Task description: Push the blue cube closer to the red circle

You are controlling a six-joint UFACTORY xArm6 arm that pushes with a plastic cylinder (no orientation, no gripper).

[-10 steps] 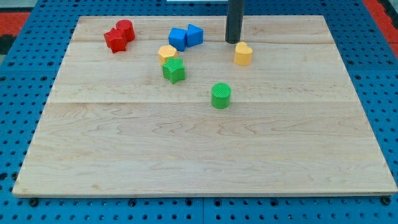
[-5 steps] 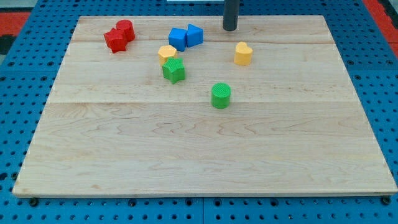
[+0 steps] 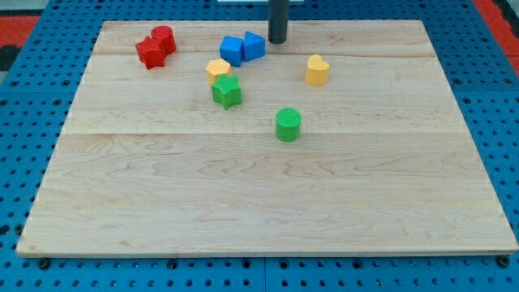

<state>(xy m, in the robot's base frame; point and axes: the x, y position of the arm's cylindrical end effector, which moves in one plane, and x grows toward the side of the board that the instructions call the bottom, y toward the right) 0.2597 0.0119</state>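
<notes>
The blue cube (image 3: 232, 50) sits near the view's top, left of centre, touching a blue triangular block (image 3: 255, 45) on its right. The red circle (image 3: 164, 38) stands further left at the top, touching a red star-shaped block (image 3: 149, 53). My tip (image 3: 278, 40) is just right of the blue triangular block, a small gap apart from it, and right of the blue cube.
A yellow hexagon-like block (image 3: 217, 69) and a green star-like block (image 3: 227, 92) lie just below the blue cube. A yellow heart block (image 3: 317, 70) is to the right, a green cylinder (image 3: 288, 124) near the middle. The wooden board (image 3: 268, 203) lies on a blue pegboard.
My tip has moved toward the view's top and then left, from beside the yellow heart to just right of the blue triangular block. No block has moved.
</notes>
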